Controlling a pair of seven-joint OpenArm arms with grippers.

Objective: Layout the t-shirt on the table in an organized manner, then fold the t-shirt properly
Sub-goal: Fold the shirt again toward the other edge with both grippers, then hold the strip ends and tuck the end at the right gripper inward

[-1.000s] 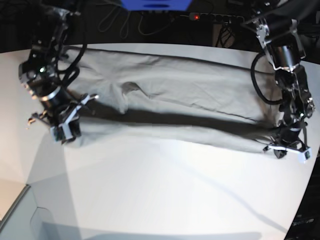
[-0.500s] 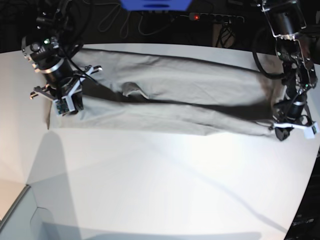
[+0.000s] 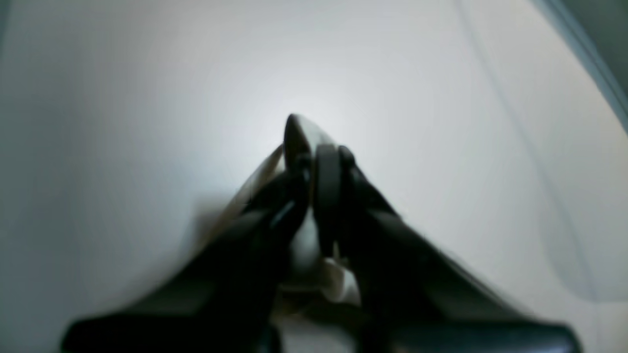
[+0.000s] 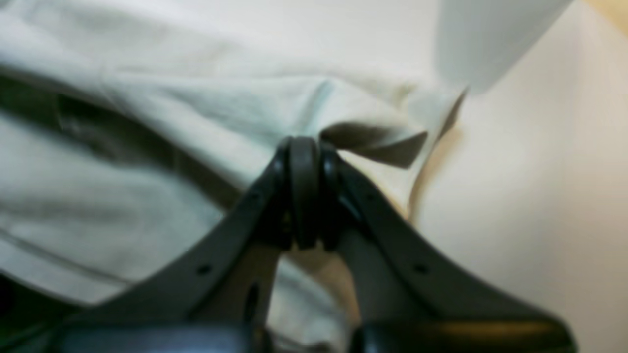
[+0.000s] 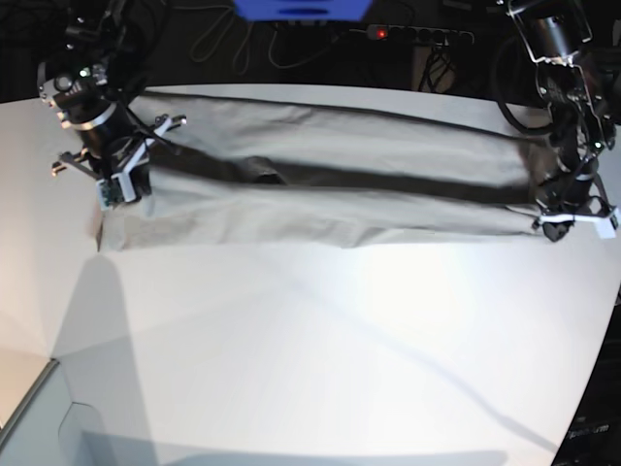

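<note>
- The table (image 5: pixel 320 340) spreads white and bare across the near half of the base view, with soft grey shadows slanting over it.
- The t-shirt (image 5: pixel 330 180) lies further back as a long, wrinkled band running left to right; its near layer is doubled over the far one, with a dark crease between them.
- At the band's right end the left gripper (image 5: pixel 572 218) is clenched on the t-shirt's corner. In the left wrist view the black fingers (image 3: pixel 328 181) press together around a pale sliver of cloth (image 3: pixel 304 132), blurred, over white tabletop (image 3: pixel 122 98).
- At the left end the right gripper (image 5: pixel 118 189) is also closed, pinching a fold of the t-shirt (image 4: pixel 147 113); the right wrist view shows the fingers (image 4: pixel 304 171) meeting on the fabric's edge, just beside bare table (image 4: pixel 530 196).
- Beyond the far edge, cables (image 5: pixel 243 44) and a power strip with a red light (image 5: pixel 408 35) lie in the dark.
</note>
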